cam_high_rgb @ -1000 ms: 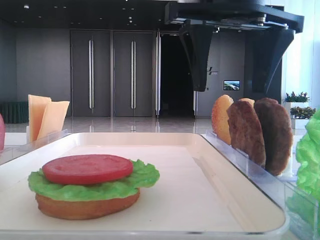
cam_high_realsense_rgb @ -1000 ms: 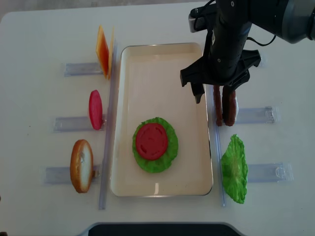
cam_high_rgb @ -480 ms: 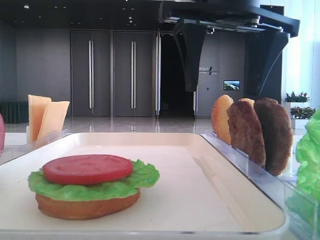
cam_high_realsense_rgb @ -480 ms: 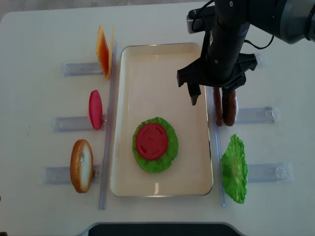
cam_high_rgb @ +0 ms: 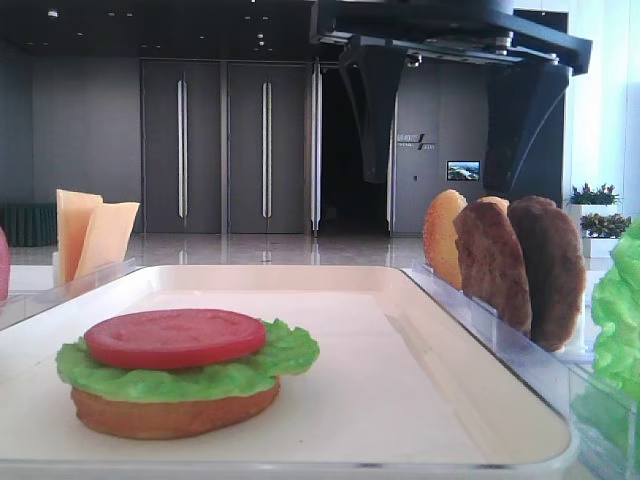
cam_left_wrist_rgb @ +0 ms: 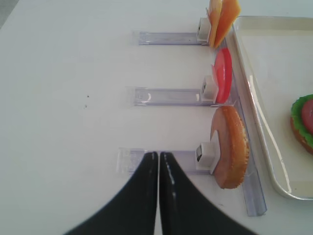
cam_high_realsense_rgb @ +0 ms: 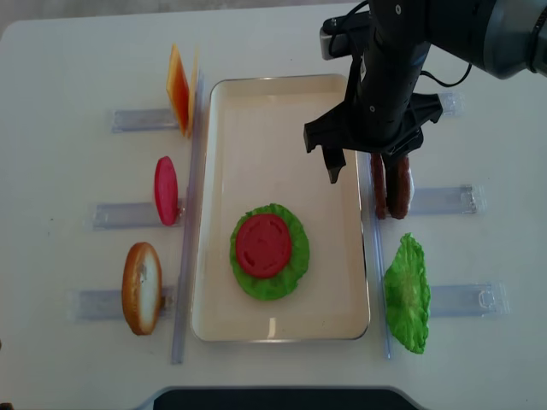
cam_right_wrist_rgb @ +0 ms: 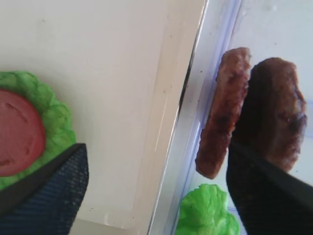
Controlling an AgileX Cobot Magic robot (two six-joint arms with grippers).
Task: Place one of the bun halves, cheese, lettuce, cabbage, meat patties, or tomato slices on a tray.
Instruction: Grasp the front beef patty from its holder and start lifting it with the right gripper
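Observation:
The cream tray (cam_high_realsense_rgb: 273,128) holds a stack of bun half (cam_high_rgb: 175,415), lettuce (cam_high_rgb: 290,350) and tomato slice (cam_high_realsense_rgb: 263,243). Two dark meat patties (cam_high_realsense_rgb: 389,184) stand on edge in a clear holder just right of the tray. My right gripper (cam_high_realsense_rgb: 367,162) hangs open over the tray's right rim, one finger over the tray and the other above the patties (cam_right_wrist_rgb: 222,132), holding nothing. My left gripper (cam_left_wrist_rgb: 159,155) is shut and empty away from the clear holders.
Left of the tray, cheese slices (cam_high_realsense_rgb: 179,90), a red tomato slice (cam_high_realsense_rgb: 166,190) and a bun half (cam_high_realsense_rgb: 141,288) stand in clear holders. A lettuce leaf (cam_high_realsense_rgb: 407,293) stands at the right. Another bun half (cam_high_rgb: 443,238) stands behind the patties.
My right gripper has shifted a little to the left, toward the tray, still open. The left gripper and the food have not moved.

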